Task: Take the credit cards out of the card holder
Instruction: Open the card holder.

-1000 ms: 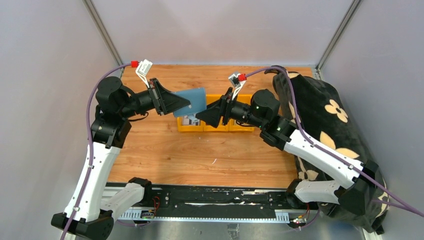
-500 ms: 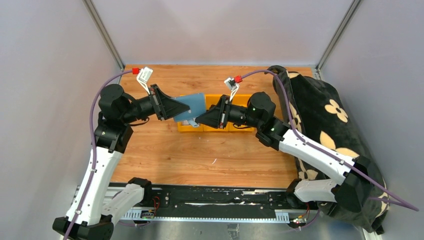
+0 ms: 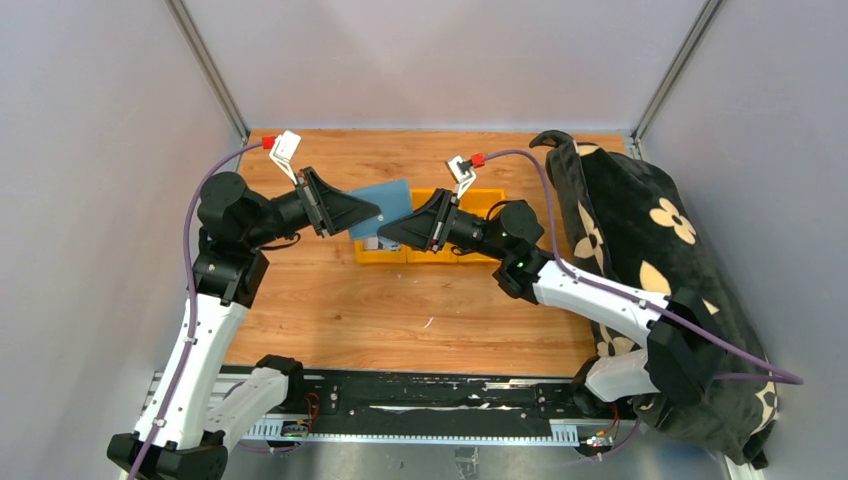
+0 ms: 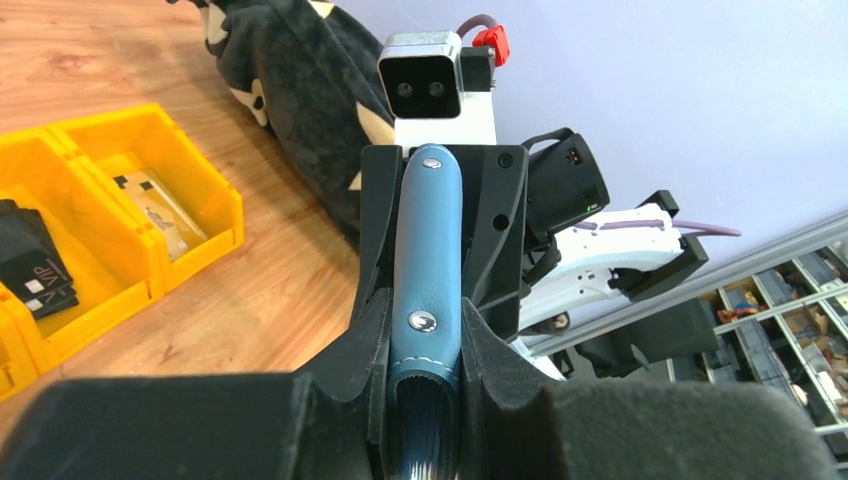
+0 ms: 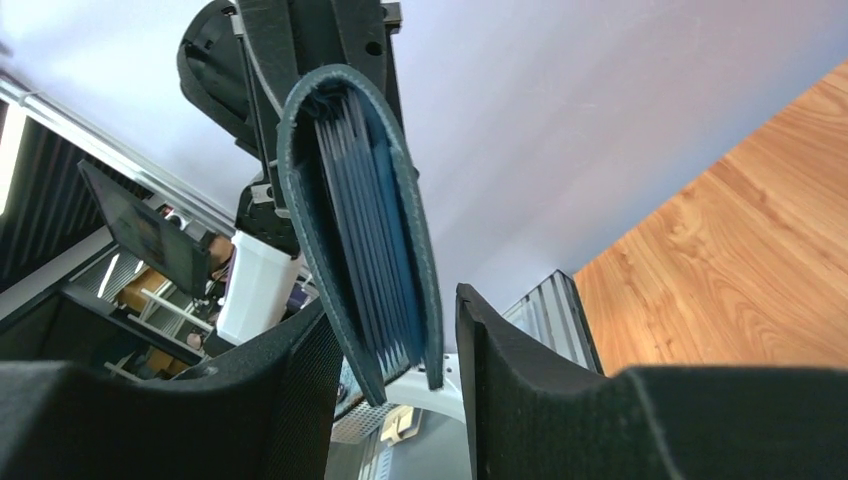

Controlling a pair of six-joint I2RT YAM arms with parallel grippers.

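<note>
My left gripper (image 3: 368, 213) is shut on the slate-blue card holder (image 3: 388, 200) and holds it in the air above the yellow bins (image 3: 480, 256). In the left wrist view the holder's spine (image 4: 428, 250) is clamped between my fingers, at the left gripper (image 4: 426, 345). My right gripper (image 3: 385, 231) is open, its jaws standing either side of the holder's free end without touching. The right wrist view shows the holder (image 5: 355, 210) end-on with several blue sleeves, its lower end in the right gripper (image 5: 398, 345). Dark cards (image 4: 35, 275) and a tan card (image 4: 160, 215) lie in the bins. A pale card (image 3: 375, 243) lies in the leftmost bin.
A black bag with cream flowers (image 3: 640, 230) fills the table's right side, close to my right arm. Grey walls and metal posts close in the back and sides. Bare wood table (image 3: 400, 310) lies in front of the bins.
My right gripper has moved slightly left toward the holder, and its open jaws now stand around the holder's end. My left gripper has shifted slightly with the holder.
</note>
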